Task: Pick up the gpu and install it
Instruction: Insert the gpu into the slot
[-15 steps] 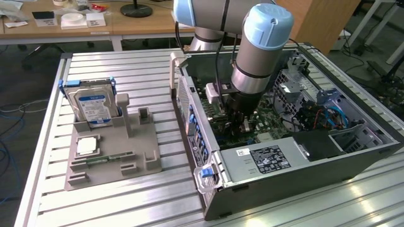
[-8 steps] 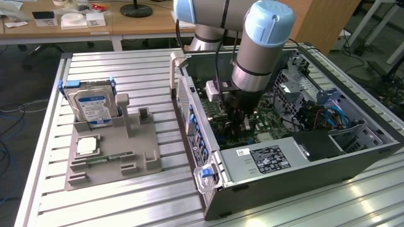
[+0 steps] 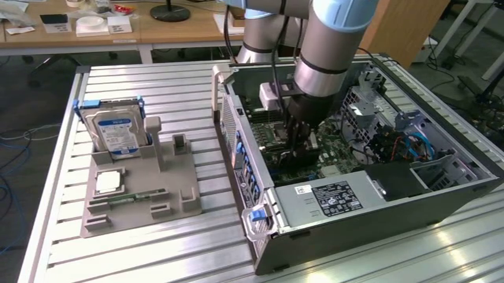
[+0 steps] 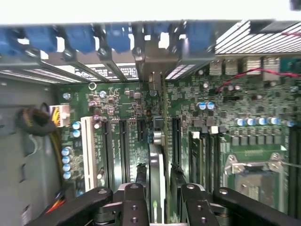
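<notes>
The gpu (image 4: 157, 165) stands on edge on the green motherboard (image 4: 221, 113), in line with an expansion slot, its far end reaching the rear bracket openings of the case. My gripper (image 4: 162, 190) straddles it from above. The black fingers (image 4: 134, 202) sit on either side with a small gap to the card, so the gripper is open. In the exterior view the arm reaches straight down into the open computer case (image 3: 441, 206), with the gripper (image 3: 301, 154) low over the board.
A grey fixture (image 3: 141, 206) on the exterior view's left holds a silver blue-labelled hard drive (image 3: 117, 134), a slim green memory stick (image 3: 130, 199) and a small square chip (image 3: 108, 181). The power supply (image 3: 339, 199), drive cage and blue cables (image 3: 414, 144) crowd the case.
</notes>
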### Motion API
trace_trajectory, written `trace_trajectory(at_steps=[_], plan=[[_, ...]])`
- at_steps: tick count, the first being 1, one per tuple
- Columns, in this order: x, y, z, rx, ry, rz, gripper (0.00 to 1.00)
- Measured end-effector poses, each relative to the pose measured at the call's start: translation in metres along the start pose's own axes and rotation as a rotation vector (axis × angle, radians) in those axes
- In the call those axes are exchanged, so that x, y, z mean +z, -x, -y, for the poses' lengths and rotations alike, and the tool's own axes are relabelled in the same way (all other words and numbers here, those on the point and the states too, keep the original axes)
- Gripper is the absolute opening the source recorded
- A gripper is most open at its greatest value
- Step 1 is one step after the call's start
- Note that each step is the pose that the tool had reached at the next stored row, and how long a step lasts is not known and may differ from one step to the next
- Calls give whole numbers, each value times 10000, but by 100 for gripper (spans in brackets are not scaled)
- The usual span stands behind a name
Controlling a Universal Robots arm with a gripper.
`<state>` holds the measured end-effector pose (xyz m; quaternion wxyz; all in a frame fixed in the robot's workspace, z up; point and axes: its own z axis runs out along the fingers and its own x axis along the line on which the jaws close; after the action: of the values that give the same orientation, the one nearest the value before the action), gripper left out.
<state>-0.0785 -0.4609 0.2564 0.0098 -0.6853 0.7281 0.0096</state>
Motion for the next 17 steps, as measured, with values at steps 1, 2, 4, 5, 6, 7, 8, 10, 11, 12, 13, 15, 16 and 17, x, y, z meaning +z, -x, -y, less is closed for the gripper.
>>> trace_trajectory(at_steps=[1, 2, 4, 5, 6, 7, 8, 10, 11, 12, 13, 15, 16, 17], plan=[[-45, 1, 0, 0, 0, 0, 34], [-89, 2, 0, 0, 0, 0, 34], [-172, 4, 0, 0, 1, -1, 34], [-175, 5, 0, 0, 0, 2, 34], [-175, 5, 0, 0, 0, 1, 34], [-175, 5, 0, -1, -1, 1, 33], [-175, 5, 0, -1, -1, 1, 26], [-176, 4, 0, -1, 1, 0, 26], [-176, 4, 0, -1, 1, -1, 20], [-176, 5, 0, 0, 0, 0, 15], [-176, 5, 0, 0, 0, 0, 11], [-176, 5, 0, 0, 1, 0, 11], [-176, 5, 0, -1, 0, 0, 11], [-176, 4, 0, 0, 0, -1, 11]])
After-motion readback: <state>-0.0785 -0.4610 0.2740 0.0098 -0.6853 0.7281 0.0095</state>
